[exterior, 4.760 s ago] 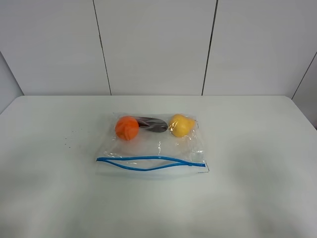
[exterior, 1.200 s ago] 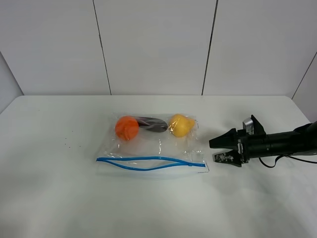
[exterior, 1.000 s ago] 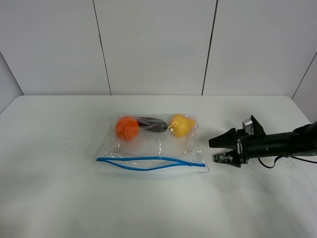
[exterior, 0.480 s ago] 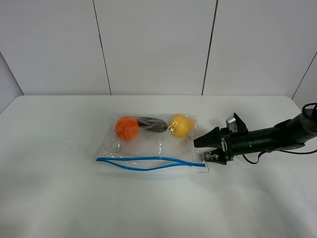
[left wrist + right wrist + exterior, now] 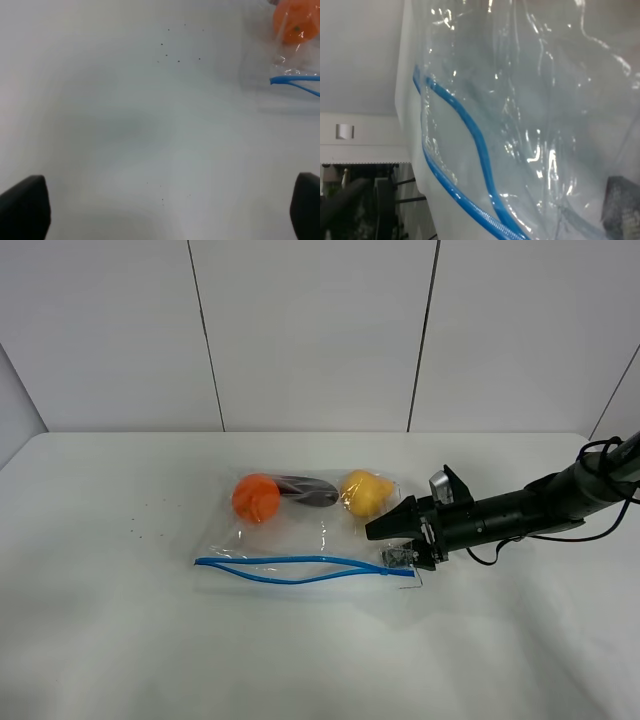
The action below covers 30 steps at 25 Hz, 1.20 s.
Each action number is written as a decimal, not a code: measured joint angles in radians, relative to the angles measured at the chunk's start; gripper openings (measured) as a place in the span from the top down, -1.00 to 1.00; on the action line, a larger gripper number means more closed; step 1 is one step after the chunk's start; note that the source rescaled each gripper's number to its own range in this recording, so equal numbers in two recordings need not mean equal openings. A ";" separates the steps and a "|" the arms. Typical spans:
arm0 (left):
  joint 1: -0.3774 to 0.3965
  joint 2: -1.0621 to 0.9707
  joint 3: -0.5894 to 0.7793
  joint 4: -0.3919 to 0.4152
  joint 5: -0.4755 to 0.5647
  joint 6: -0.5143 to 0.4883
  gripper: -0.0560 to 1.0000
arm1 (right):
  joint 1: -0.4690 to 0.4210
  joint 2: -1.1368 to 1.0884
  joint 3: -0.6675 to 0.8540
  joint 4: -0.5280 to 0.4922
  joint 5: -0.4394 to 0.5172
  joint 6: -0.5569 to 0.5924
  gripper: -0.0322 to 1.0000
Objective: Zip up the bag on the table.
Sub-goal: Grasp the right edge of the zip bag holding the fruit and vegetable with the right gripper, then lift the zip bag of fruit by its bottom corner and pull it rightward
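The bag (image 5: 300,540) lies flat on the table (image 5: 100,630). Its blue zipper strip (image 5: 300,568) runs along the near edge and gapes in the middle. Orange (image 5: 256,498), dark purple (image 5: 308,490) and yellow (image 5: 365,492) items sit at its far side. My right gripper (image 5: 386,543) is open, with its jaws at the bag's right end by the zipper's end. The right wrist view shows the clear plastic and the zipper strip (image 5: 480,145) close up, with one dark fingertip (image 5: 621,205). My left gripper (image 5: 162,207) is open over bare table, left of the bag's orange item (image 5: 295,22).
A white panelled wall (image 5: 310,330) stands behind the table. A few small dark specks (image 5: 175,52) mark the tabletop left of the bag. The right arm's black cable (image 5: 600,455) loops above the table's right edge.
My right arm has come in from the right and moved left along the table to the bag's right end. Its jaws stay open. The bag has not moved.
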 joint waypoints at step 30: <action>0.000 0.000 0.000 0.001 0.000 0.000 -1.00 | 0.000 0.000 0.000 0.000 -0.069 -0.006 0.94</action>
